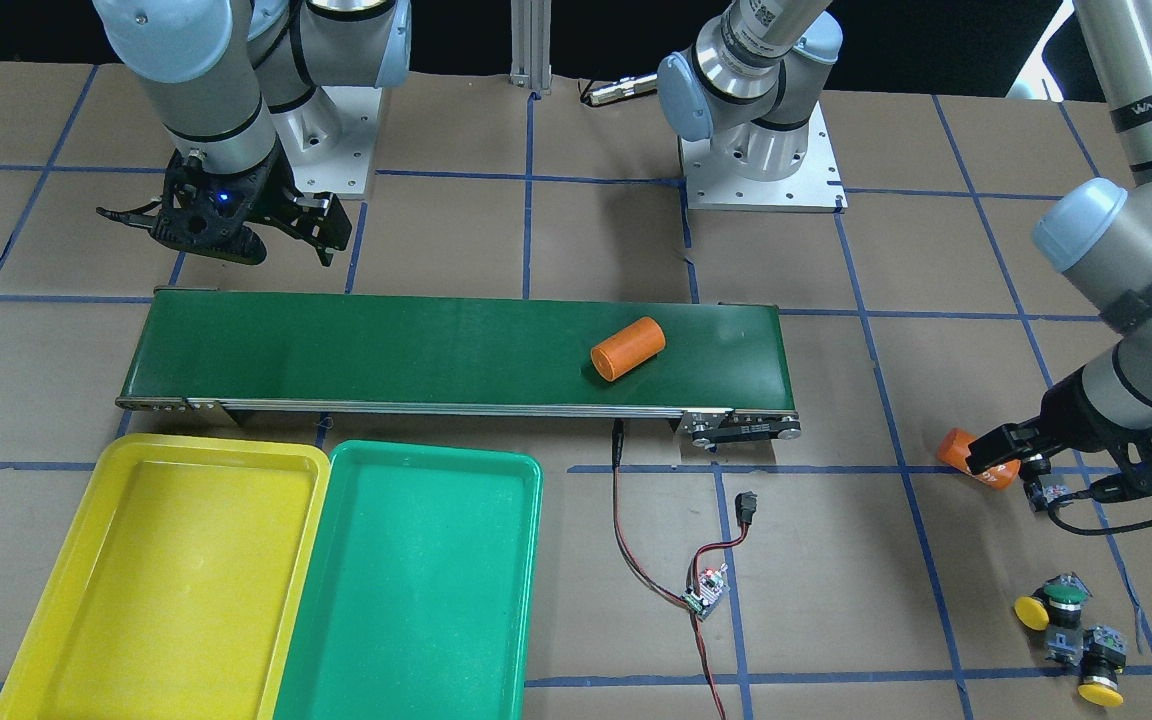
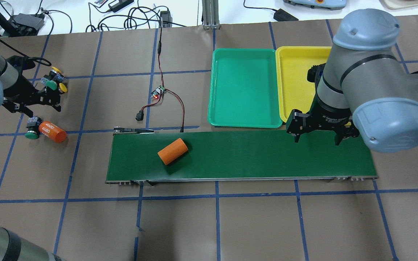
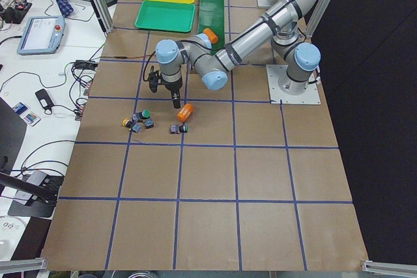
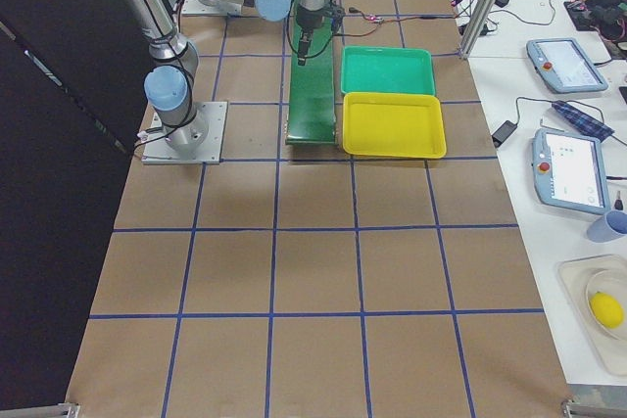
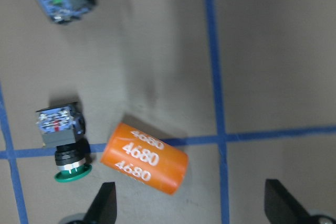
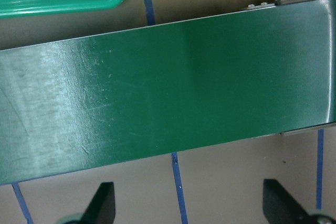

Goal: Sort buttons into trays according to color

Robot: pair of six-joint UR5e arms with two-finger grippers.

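Brown paper with a blue tape grid covers the table (image 2: 230, 224), and a long dark green conveyor belt (image 2: 267, 156) runs left to right across its middle. One orange cylinder (image 2: 172, 151) lies on its side on the belt's left half. Just beyond the belt's right half, the teal-green tray (image 2: 245, 87) and the yellow tray (image 2: 296, 79) sit edge to edge, the yellow one further right. A cluster of three buttons (image 2: 51, 85), two yellow and one green, rests on the paper at the far left, well apart from the trays. The fourth, a green button (image 5: 65, 142), lies on its side a little nearer the robot, just beside a second orange cylinder (image 5: 147, 158) marked 4680. The left gripper (image 5: 189, 195) hangs above that pair with its fingers spread, holding nothing. The right gripper (image 2: 316, 139) hovers over the belt's right end, fingers likewise spread and empty.
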